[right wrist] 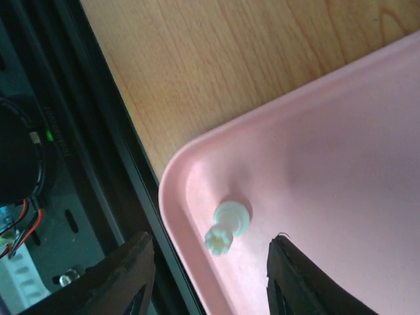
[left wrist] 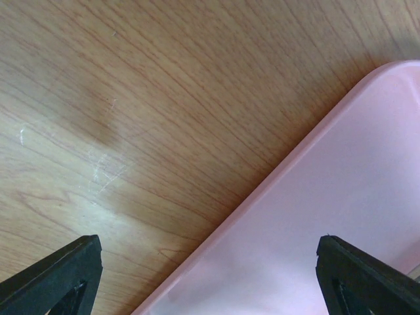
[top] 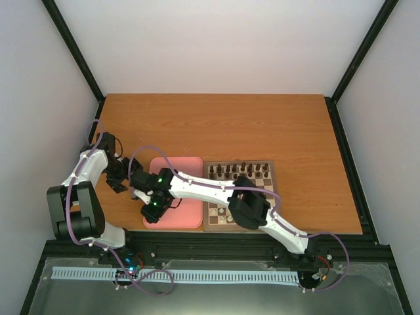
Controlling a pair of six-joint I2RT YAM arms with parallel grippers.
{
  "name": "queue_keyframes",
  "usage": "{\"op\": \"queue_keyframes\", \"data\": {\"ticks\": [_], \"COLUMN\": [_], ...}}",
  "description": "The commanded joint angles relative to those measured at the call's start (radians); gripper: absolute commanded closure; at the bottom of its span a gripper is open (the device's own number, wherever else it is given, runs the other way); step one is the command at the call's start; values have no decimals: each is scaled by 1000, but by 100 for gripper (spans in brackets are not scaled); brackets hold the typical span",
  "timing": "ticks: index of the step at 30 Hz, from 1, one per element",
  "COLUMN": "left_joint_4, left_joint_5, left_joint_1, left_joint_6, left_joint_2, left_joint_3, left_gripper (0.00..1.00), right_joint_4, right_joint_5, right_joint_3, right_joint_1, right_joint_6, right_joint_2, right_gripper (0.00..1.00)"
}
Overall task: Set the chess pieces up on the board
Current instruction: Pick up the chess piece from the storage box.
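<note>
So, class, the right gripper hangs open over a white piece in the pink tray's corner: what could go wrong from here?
The white piece sits against the pink tray wall, so the right gripper may strike the rim. Small and rounded, it could slip as the jaws close. The left gripper hovers near that tray; arms might clash.

1 white chess piece lies tucked in the pink tray's corner. The raised rim hems it on 2 sides, though the floor beyond looks open.
</note>
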Motion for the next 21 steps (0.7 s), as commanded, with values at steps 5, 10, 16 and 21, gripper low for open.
{"op": "queue_keyframes", "data": {"ticks": [5,10,16,21], "left_joint_4": [7,9,6,8], "left_joint_5": [13,14,15,13], "left_joint_1": [-5,-5,-5,-4], "left_joint_6": [-10,-11,-10,-11], "left_joint_2": [-10,-10,-10,-12], "left_joint_3": [25,24,27,25], "left_gripper": [0,0,0,0], "right_joint_4": [-43,-58,-73,-76], "right_joint_5": [-12,0,-3,5], "right_joint_3": [91,99,115,117], "right_joint_1": [5,5,5,5], "right_joint_6": [-13,-10,-15,-14], "right_joint_2": [69,82,104,110], "right_gripper": [56,61,63,67]}}
